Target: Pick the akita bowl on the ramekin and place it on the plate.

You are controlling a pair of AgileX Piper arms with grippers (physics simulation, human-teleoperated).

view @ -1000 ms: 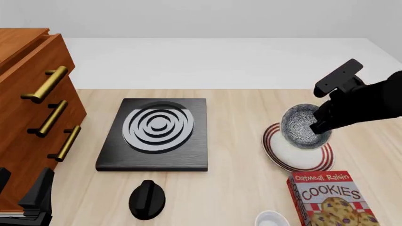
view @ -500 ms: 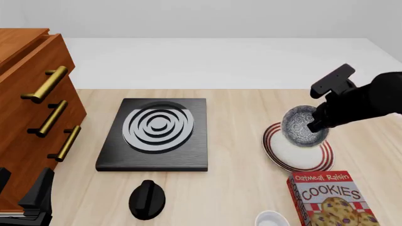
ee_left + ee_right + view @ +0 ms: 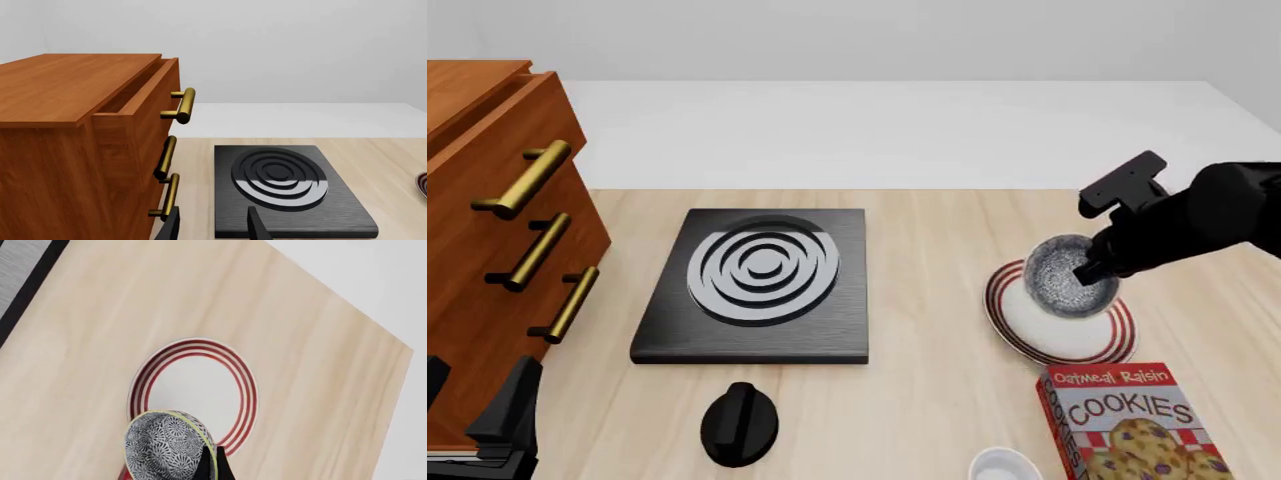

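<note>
Right arm holds the bowl [image 3: 1069, 278] above the plate [image 3: 1060, 335], toward the plate's 12 o'clock edge; its fingers [image 3: 213, 466] pinch the bowl's rim at 3 o'clock. The plate is white with red rings; the smaller bowl is grey-speckled and tilted. Left fingers [image 3: 254, 228] idle, parted, gripping nothing, by the stove [image 3: 291, 189].

Materials and finish, as rendered

Table [image 3: 934, 230]: pale matt wood, fine grain. Cabinet [image 3: 73, 140]: reddish varnished wood, handles [image 3: 181, 106] brass-look metal with soft sheen. Stove slab [image 3: 754, 285]: black brushed, faint streaks; rings matt grey. Knob [image 3: 739, 422]: matt black plastic-look. Akita bowl [image 3: 163, 447]: glazed ceramic look, dense grey print. Plate [image 3: 193, 385]: smooth white, red rings. Cookie box [image 3: 1128, 425]: printed cardboard. Right gripper [image 3: 1090, 272]: matt black.
</note>
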